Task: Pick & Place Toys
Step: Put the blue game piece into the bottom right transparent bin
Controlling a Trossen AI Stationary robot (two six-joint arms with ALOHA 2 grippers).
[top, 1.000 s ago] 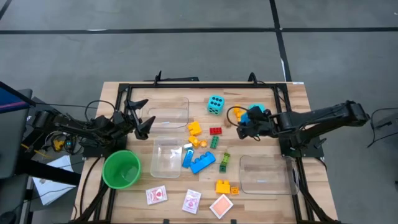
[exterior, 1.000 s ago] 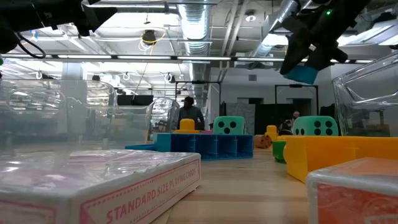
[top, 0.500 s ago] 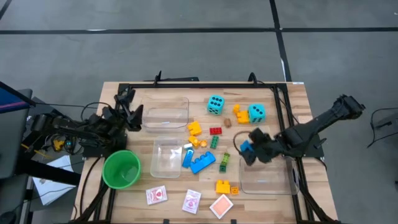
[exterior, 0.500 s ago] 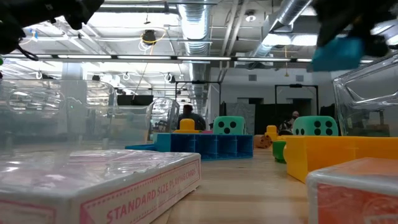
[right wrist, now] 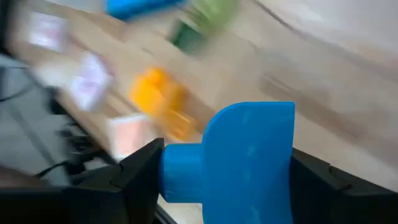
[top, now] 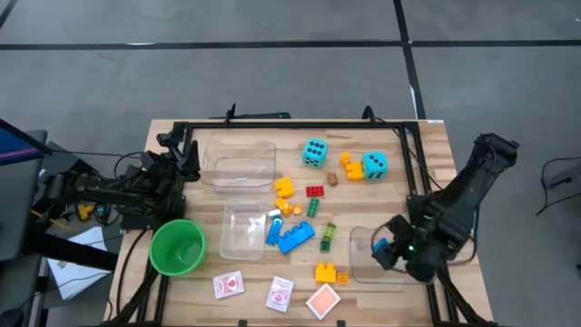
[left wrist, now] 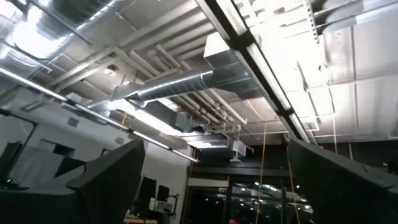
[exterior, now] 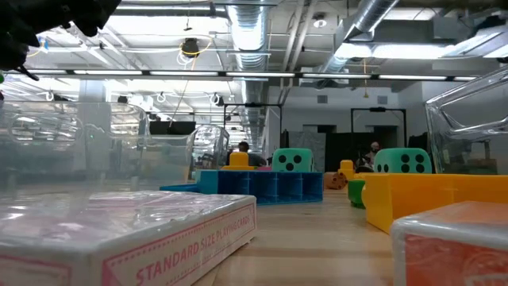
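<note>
Seen from above, the right gripper (top: 388,251) hovers over the clear plastic bin (top: 363,238) near the tabletop's front right corner, its fingers closed partway on a small blue brick (top: 381,245). The brick lies directly above the bin's floor, so the coming release likely needs only a short drop straight down, not a sideways shift. The left gripper (top: 179,148) waits well apart at the left edge, beside another clear bin (top: 238,163) and behind the green cup (top: 177,246), its fingers spread wide and holding nothing. Loose toys remain mid-table: two cyan dice (top: 315,152), a long blue brick (top: 295,238) and three playing cards (top: 278,293) along the front edge. The right arm is plainly the nearer one to the front right bin. In the table-level view, neither gripper's fingers show; a card box (exterior: 127,230) fills the foreground, with a blue brick (exterior: 262,186) and a yellow brick (exterior: 429,199) behind it, and the clear bin's wall (exterior: 468,119) rising at the right. The left wrist view points up at ceiling ducts, its two dark fingers (left wrist: 112,180) standing far apart with nothing between them. The right wrist view shows the blue brick (right wrist: 249,152) held between that gripper's dark fingers (right wrist: 140,168), its long axis running across from finger to finger, with a blurred yellow brick (right wrist: 158,99) and cards on the wood beyond.
</note>
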